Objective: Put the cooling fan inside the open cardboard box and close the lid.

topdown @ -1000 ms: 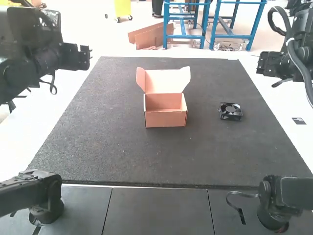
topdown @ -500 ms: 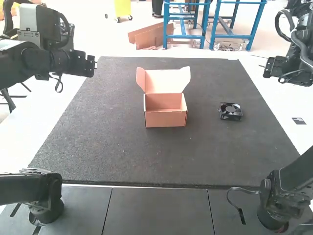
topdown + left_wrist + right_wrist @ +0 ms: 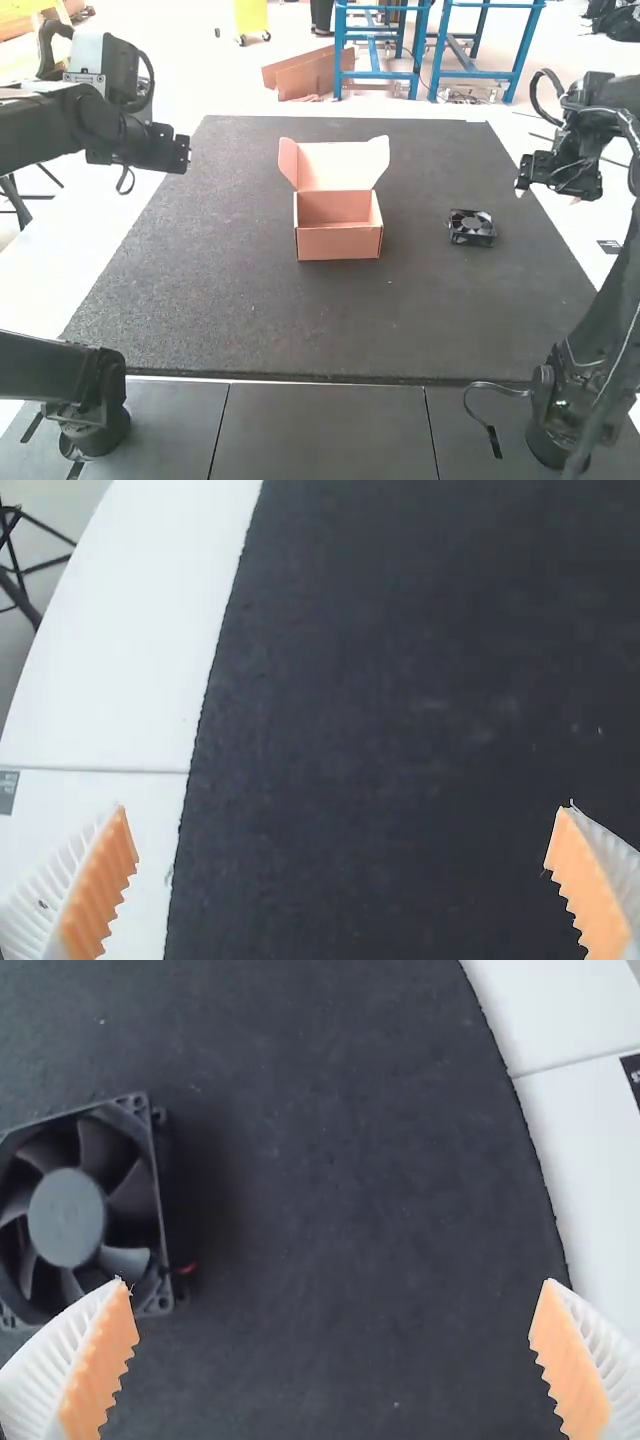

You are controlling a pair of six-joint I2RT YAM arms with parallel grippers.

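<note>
While both my arms hang above the dark rubbery table mat (image 3: 230, 290), the small black square plastic cooling fan (image 3: 471, 227) lies flat on that mat, to the right of the open brown cardboard box (image 3: 338, 238) & well apart from it. My right pincer (image 3: 333, 1330) hovers over the mat just beside the fan, ribbed white fingers w/ orange pads (image 3: 100, 1355) spread wide, nothing btwn them. The fan sits off toward one finger, not centred in the gap. My left pincer (image 3: 338, 870) is likewise spread wide & empty, above the mat's left edge, well apart from the box.

Handling, as I judge it: the fan looks light & stiff, i.e. a rigid frame w/ holes at the corners, a round hub & curved blades. The blades are prob. the fragile part & may spin, so I'd pinch the frame across two opposite outer sides, never the blades. A short red lead (image 3: 187, 1268) shows at one corner & could snag. The frame is low, so my fingertips must go down close to the mat.

Box: it stands upright mid-mat, lid (image 3: 335, 162) hinged at the far side & raised, w/ small flaps at its top corners. The inside looks empty as far as I can see; the near wall hides part of the floor. Cardboard is light, so the box may slide when the lid is pushed down.
</note>
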